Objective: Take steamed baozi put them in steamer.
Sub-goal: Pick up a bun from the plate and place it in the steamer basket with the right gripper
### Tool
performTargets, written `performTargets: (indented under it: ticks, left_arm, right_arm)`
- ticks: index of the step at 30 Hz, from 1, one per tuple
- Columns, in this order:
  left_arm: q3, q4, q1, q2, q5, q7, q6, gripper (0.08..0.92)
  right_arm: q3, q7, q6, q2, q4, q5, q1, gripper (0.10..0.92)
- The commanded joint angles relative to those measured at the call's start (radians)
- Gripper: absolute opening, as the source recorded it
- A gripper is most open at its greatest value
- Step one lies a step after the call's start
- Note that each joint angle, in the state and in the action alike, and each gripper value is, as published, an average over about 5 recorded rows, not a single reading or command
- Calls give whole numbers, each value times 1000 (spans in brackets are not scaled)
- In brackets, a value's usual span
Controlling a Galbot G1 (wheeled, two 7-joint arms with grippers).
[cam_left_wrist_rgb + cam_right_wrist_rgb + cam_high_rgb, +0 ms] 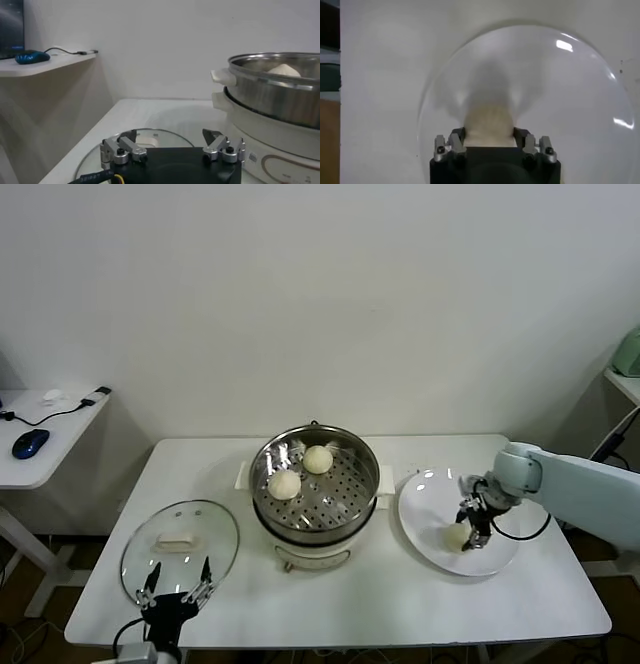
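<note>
While the left gripper (177,588) waits with its jaws spread wide at the table's (400,599) near edge, poised over the near rim of the glass lid (180,547) lying by the near left corner, the right gripper (468,526) is down on the white plate (435,489) toward the table's right edge, its fingers (455,141) drawn in against both sides of a bun (457,535) there. It looks like the pick-up stage for a third bun, the grasp just made or nearly so. Farther back, at the table's middle, the steamer (314,484) already holds two buns (285,485) on its perforated tray. Next, by the look of it, comes a clean lift off the plate, a carry left over the steel rim, and a gentle release onto bare tray beside the others.
</note>
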Motion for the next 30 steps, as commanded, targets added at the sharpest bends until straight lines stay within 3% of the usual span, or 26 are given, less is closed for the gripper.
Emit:
performTargets:
  ticks: [1, 10, 17, 20, 25, 30]
  left_arm:
    - [1, -4, 0, 0, 0, 1, 2, 823]
    - [10, -7, -5, 10, 4, 2, 1, 823]
    - [15, -9, -8, 9, 7, 5, 4, 823]
    - [9, -13, -4, 10, 6, 5, 5, 823]
    - [2, -14, 6, 15, 2, 3, 2, 823]
    - [0, -12, 10, 14, 2, 2, 0, 823]
  right_arm:
    - [-71, -56, 20, 16, 12, 40, 174, 645]
    - [-183, -218, 285, 267, -64, 186, 636, 652]
    - [-131, -285, 499, 465, 108, 230, 724, 648]
    - [-123, -296, 615, 517, 169, 161, 672, 645]
    - [-105, -268, 809, 582, 176, -85, 529, 645]
    - [-76, -212, 863, 630, 133, -234, 401, 645]
